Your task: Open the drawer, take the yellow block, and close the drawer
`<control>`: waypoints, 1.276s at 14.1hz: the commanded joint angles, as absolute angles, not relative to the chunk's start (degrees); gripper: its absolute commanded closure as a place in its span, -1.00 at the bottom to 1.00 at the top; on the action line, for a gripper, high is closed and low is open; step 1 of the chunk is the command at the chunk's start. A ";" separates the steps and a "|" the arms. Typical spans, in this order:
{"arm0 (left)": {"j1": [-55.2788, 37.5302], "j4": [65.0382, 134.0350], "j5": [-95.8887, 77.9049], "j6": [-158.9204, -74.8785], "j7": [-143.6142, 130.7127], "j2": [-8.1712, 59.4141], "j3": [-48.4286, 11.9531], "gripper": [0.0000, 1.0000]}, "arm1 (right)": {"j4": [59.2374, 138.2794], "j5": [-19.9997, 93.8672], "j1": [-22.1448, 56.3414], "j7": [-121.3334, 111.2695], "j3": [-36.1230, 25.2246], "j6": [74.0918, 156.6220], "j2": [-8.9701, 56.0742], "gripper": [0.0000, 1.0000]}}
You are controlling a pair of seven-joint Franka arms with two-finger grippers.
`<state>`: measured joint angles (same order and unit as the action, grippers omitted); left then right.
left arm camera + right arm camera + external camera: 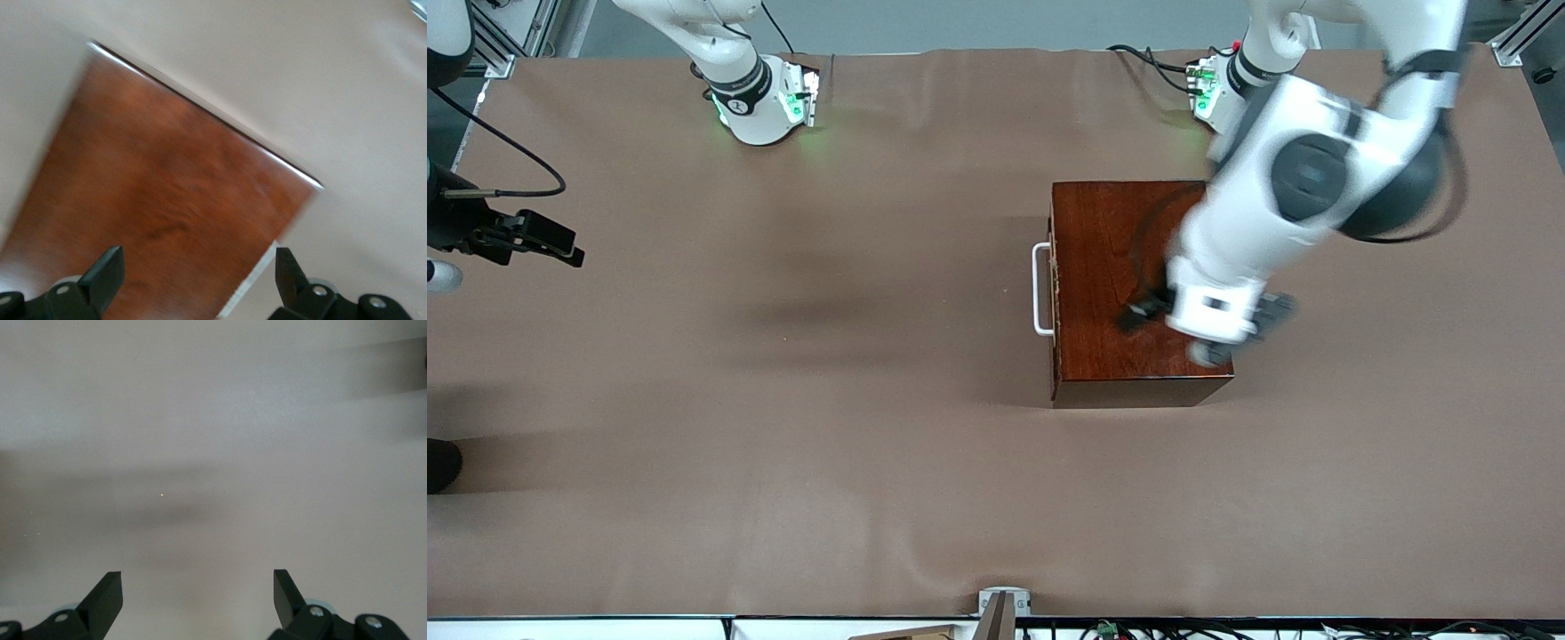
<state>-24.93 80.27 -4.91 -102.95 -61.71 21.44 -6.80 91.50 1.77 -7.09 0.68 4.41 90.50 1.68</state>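
A: Drawer [1055, 289] shut, flush in the mahogany box [1120, 293], right of centre in the front view. White handle [1040, 289] faces the right arm's end of the table. Nobody on it.

B: Fingers?

A: Left gripper [197, 277]: fingers [107, 270] spread, nothing between them. It hangs over the box top, toward the handle side. Left wrist view shows mostly box lid.

B: Right one?

A: Right gripper [197, 597]: fingers [110, 593] spread too, empty, only bare table cloth [213, 440] under it. In the front view it sits at the left edge of the frame, well apart from the box. Looks parked.

B: Yellow block?

A: Not visible in any view. Presumably inside the drawer, can't confirm.

B: Progress?

A: Nothing done yet, as I read it. Open, pick and close are all left.
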 commanded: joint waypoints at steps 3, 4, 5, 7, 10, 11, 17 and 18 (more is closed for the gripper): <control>-38.38 74.11 1.47 -111.08 -72.58 29.16 -5.71 -1.00 | 91.49 1.32 -7.29 1.32 4.75 90.62 1.32 -1.00; -41.19 73.40 4.02 -112.05 -74.34 31.01 -5.71 -1.00 | 91.49 1.32 -7.29 1.32 4.75 90.62 1.32 -1.00; -42.87 73.30 5.52 -112.93 -74.79 32.24 -5.71 -1.00 | 91.49 1.32 -7.29 1.32 4.75 90.62 1.32 -1.00; -45.08 73.39 7.11 -112.42 -73.22 34.44 -5.71 -1.00 | 91.49 1.32 -7.29 1.32 4.75 90.62 1.32 -1.00; -46.76 73.65 13.08 -106.29 -60.17 36.38 -6.24 -1.00 | 91.49 1.32 -7.29 1.32 4.75 90.62 1.41 -1.00; -46.84 73.48 13.18 -105.82 -56.99 37.00 -6.24 -1.00 | 91.49 1.32 -7.29 1.32 4.75 90.62 1.49 -1.00; -47.55 73.65 16.79 -103.19 -55.37 40.17 -5.98 -1.00 | 91.49 1.32 -7.29 1.32 4.75 90.62 1.49 -1.00; -47.55 73.65 16.53 -102.57 -55.46 40.34 -5.98 -1.00 | 91.49 1.32 -7.29 1.32 4.75 90.62 1.49 -1.00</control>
<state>-46.92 76.10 14.67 -105.21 -56.18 39.00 -6.12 91.50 1.77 -7.09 0.68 4.42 90.51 1.71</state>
